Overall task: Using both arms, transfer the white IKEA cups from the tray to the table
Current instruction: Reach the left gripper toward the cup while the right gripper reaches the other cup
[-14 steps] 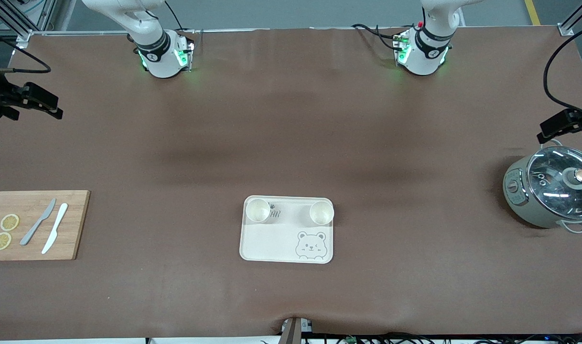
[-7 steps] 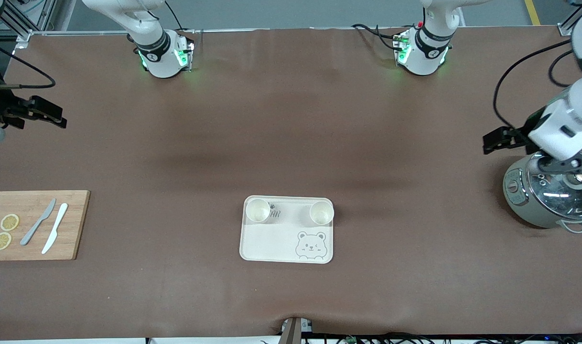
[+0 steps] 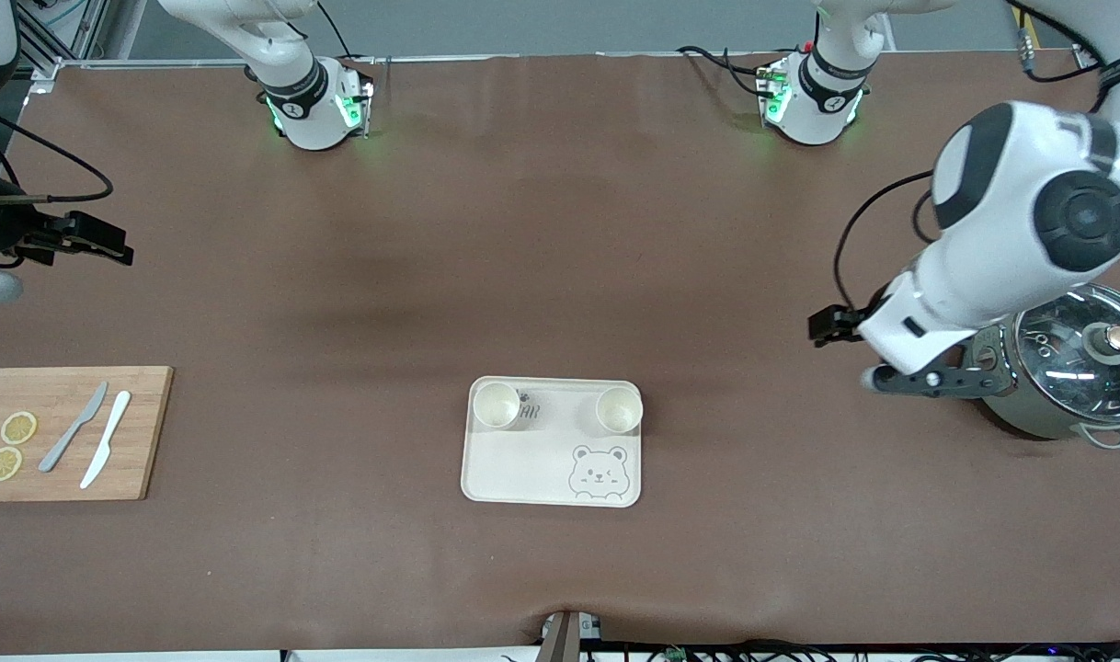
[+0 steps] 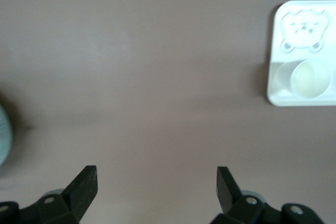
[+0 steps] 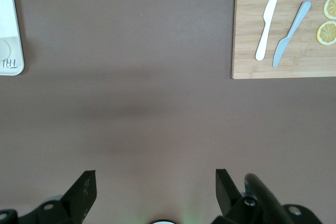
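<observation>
Right now both white IKEA cups sit upright on the bear tray (image 3: 514,478), along the tray's edge farther from the front camera: one cup (image 3: 497,405) in the corner toward the right arm's end of the table, the other cup (image 3: 619,409) in the corner toward the left arm's end. The left gripper (image 4: 156,184) hangs over bare brown table (image 3: 560,257) between the tray and the grey-green lidded pot (image 3: 1066,368), its fingers spread wide apart and holding nothing. The right gripper (image 5: 155,183) is up over the tabletop at the right arm's end, above the stretch between that arm's base and the bamboo cutting board (image 3: 68,432); its fingers are also parted and empty. On the board lie two lemon slices (image 3: 10,445), a grey knife (image 3: 74,427) and a white knife (image 3: 106,439).
</observation>
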